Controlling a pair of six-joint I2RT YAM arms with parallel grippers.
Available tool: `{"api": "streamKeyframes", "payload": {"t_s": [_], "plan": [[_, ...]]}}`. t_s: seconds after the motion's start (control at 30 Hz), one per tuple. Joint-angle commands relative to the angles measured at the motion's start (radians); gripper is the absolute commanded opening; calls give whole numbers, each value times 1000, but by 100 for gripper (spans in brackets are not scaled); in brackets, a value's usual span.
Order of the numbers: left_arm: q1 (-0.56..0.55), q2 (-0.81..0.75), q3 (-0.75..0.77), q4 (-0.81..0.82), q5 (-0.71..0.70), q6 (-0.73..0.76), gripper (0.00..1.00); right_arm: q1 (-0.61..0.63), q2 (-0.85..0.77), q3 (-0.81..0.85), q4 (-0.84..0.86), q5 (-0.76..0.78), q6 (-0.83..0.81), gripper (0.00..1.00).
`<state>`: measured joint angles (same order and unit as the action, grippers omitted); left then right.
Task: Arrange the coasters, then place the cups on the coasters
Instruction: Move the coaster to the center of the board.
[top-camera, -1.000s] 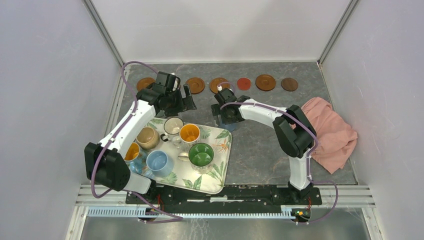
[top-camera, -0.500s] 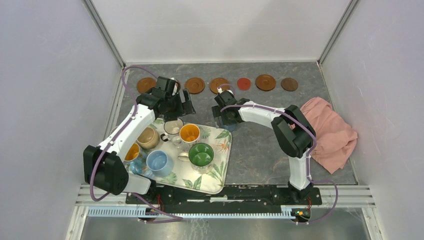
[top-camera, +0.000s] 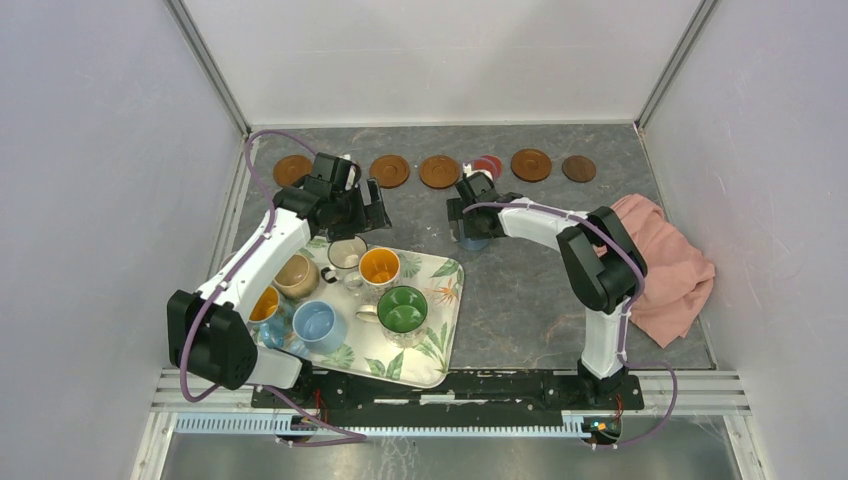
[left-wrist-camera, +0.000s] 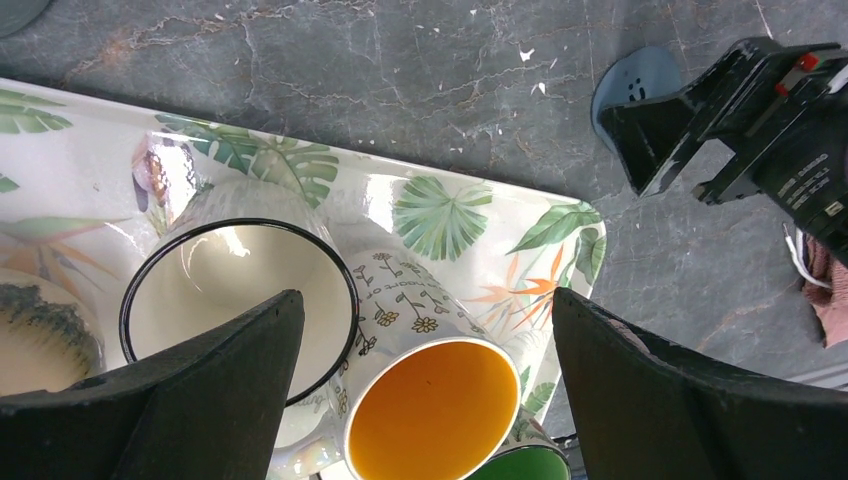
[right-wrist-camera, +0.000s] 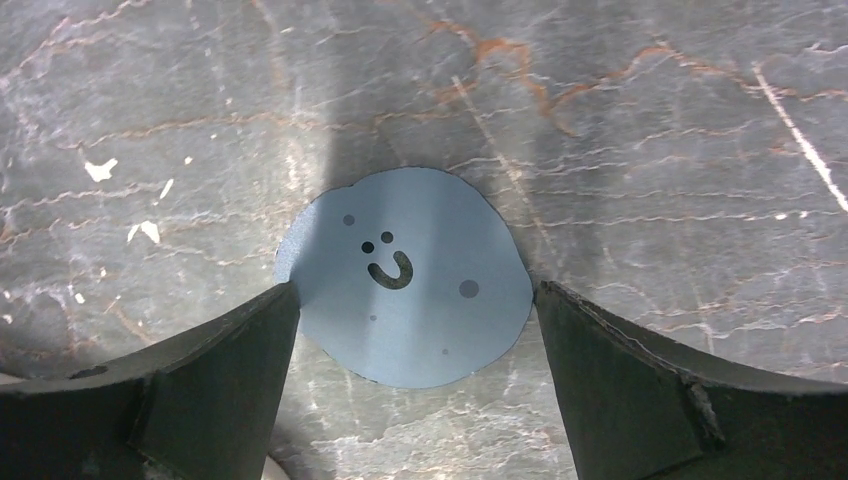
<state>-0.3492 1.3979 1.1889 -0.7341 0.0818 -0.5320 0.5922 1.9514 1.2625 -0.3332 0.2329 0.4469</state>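
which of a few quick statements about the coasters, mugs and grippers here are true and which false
1. The grey-blue coaster lies flat on the table between the right gripper's open fingers. True.
2. The left gripper is clamped on a mug. False: it is open, above the cream mug.
3. One mug already stands on a coaster. False: the mugs in view all stand on the leaf-print tray.
4. A pink cloth lies at the table's right side. True.
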Motion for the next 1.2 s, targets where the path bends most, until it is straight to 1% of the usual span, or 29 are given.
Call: {"api": "streamKeyframes", "payload": {"t_s": [0.0, 0.07, 0.27, 0.43, 0.67, 0.87, 0.97, 1.07, 1.17], "plan": [[-2, -3, -3, 28, 8, 62, 100, -36, 42, -1, -94, 63, -38, 96], [-2, -4, -4, 29, 7, 63, 100, -36, 43, 24, -105, 51, -46, 98], [-2, 0, 1, 28, 10, 68, 100, -35, 4, 46, -82, -2, -65, 98], [-2, 12, 12, 28, 18, 73, 100, -34, 2, 68, -66, -47, -108, 98], [-1, 26, 18, 28, 38, 78, 100, -34, -25, 5, 11, -112, -217, 98], [-2, 29, 16, 28, 49, 79, 100, -41, -67, -18, 82, -180, -247, 98], [-2, 29, 15, 28, 53, 81, 100, -40, -83, -27, 113, -227, -289, 98], [-2, 23, 11, 29, 53, 84, 100, -41, -92, -34, 110, -223, -344, 98], [-2, 21, 4, 28, 58, 84, 100, -41, -104, -47, 104, -188, -386, 98]]}}
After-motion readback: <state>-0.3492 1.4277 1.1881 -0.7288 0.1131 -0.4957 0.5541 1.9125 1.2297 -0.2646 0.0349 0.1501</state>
